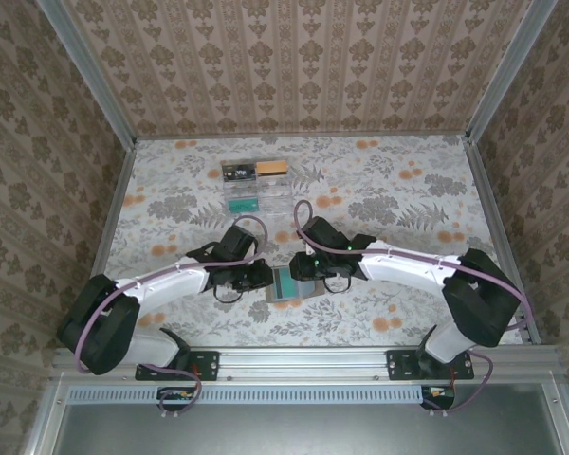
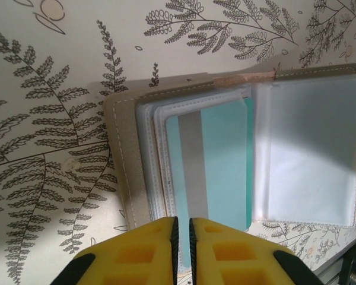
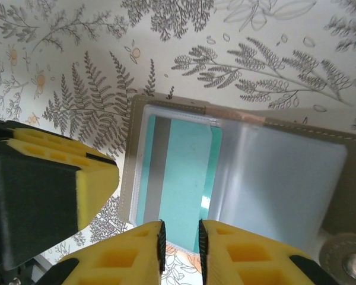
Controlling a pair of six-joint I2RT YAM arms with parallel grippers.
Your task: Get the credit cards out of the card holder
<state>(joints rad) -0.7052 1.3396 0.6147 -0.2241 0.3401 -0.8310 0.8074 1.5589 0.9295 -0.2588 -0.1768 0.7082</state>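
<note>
The credit card's [image 2: 225, 166] lower edge hides behind the left hand [image 2: 183, 222].

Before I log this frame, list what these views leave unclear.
Left wrist: stacked sleeves in the card holder hide any cards beneath the teal card.
Left wrist: the left gripper covers that card's lower edge; grip unclear.
Right wrist: same for the right gripper.
Top external: contents of the clear tray are too small.

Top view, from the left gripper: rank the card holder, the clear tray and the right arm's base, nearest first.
1. card holder: just to the right of the left gripper, at its fingertips.
2. clear tray: well beyond the gripper, toward the far side.
3. right arm's base: at the near edge, far to the right.
</note>
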